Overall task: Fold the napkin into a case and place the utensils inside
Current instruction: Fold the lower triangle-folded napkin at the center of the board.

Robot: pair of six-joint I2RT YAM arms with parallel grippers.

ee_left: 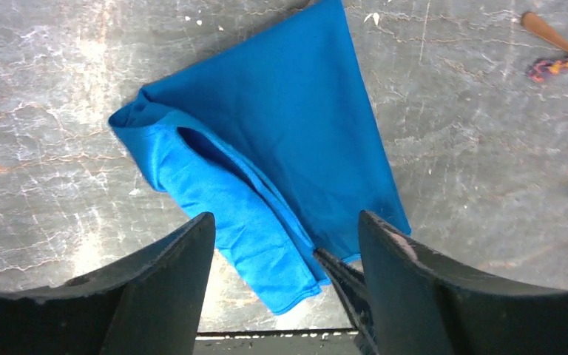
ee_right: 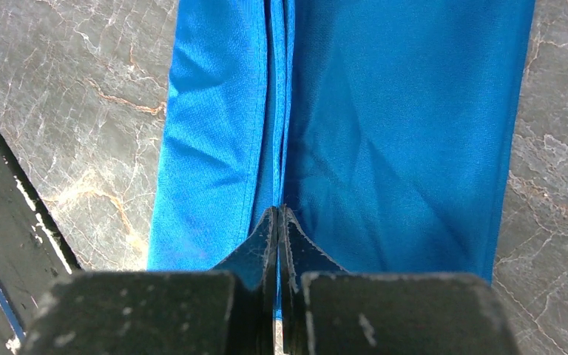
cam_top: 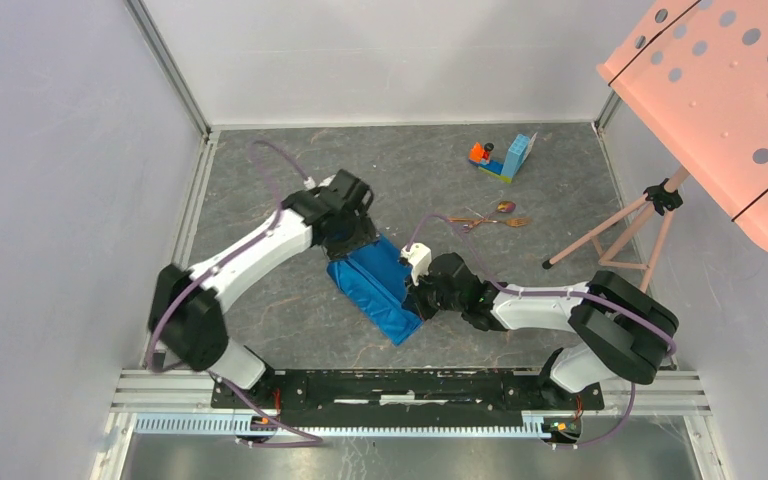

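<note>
The bright blue napkin [cam_top: 375,285] lies folded into a narrow oblong on the grey table, between the two arms. My left gripper [cam_top: 355,240] is open and hovers over the napkin's far end; its wrist view shows the layered folds [ee_left: 288,126] between the wide-apart jaws [ee_left: 285,222]. My right gripper [cam_top: 415,290] is shut on a fold edge along the napkin's right side, and its wrist view shows a sliver of blue cloth [ee_right: 384,126] pinched between the closed fingers [ee_right: 279,211]. The copper-gold utensils [cam_top: 490,220] lie on the table beyond the napkin, also visible in the left wrist view [ee_left: 555,55].
An orange-and-blue toy block piece [cam_top: 505,158] stands at the back right. A pink perforated panel [cam_top: 730,90] on a tripod [cam_top: 610,235] overhangs the right side. White walls enclose the table; a metal rail runs along the near edge [cam_top: 410,385].
</note>
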